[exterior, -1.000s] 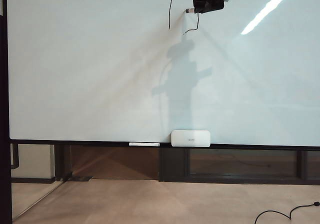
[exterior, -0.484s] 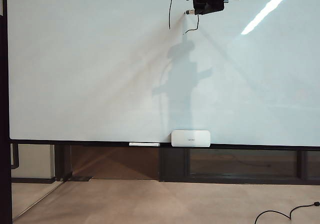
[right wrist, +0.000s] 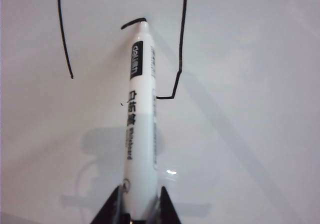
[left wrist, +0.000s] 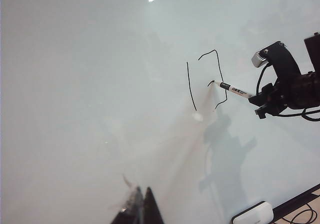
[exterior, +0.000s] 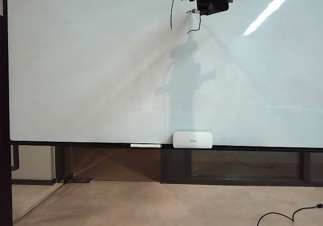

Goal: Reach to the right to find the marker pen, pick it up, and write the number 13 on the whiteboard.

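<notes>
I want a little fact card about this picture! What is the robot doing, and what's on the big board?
Right gripper: right gripper up at the top of the whiteboard, shut on the marker pen
Pen tip: at the board, at the end of a short middle stroke
Number 13: the 1 is drawn; the 3 is partly drawn
Left gripper: left gripper away from the writing, holding nothing, jaws together
Board ledge: white rounded box and thin white stick
Floor: black cable
</notes>
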